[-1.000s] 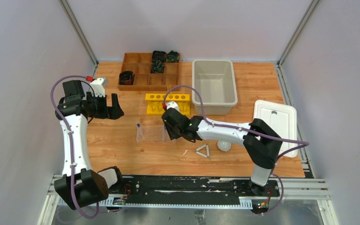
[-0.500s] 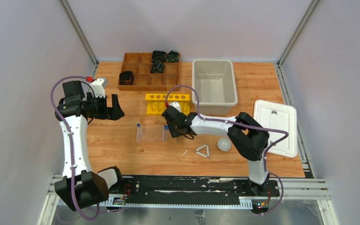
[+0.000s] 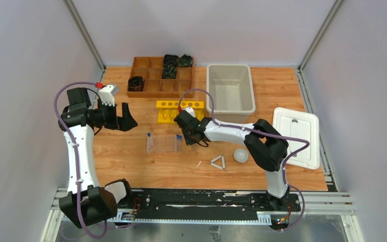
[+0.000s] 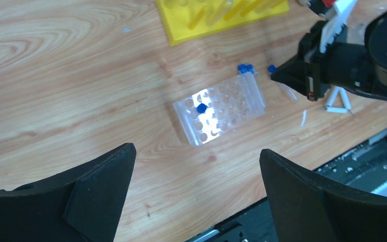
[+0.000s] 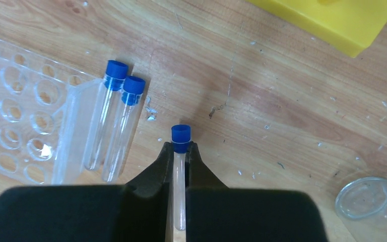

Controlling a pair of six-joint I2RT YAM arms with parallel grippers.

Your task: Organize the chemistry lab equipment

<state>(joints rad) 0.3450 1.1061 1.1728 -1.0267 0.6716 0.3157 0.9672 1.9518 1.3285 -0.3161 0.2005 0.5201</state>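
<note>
1. Blue-capped tube: I am clamping it between the fingers of my right gripper, its cap sticking out past the tips; whether it is touching the wooden table I cannot tell
2. Two more blue-capped tubes are lying side by side against the edge of the clear rack, just left of the held one
3. My left gripper is hanging spread wide and empty, well apart on the left
4. White triangle and white round dish are sitting near each other on the table
</note>
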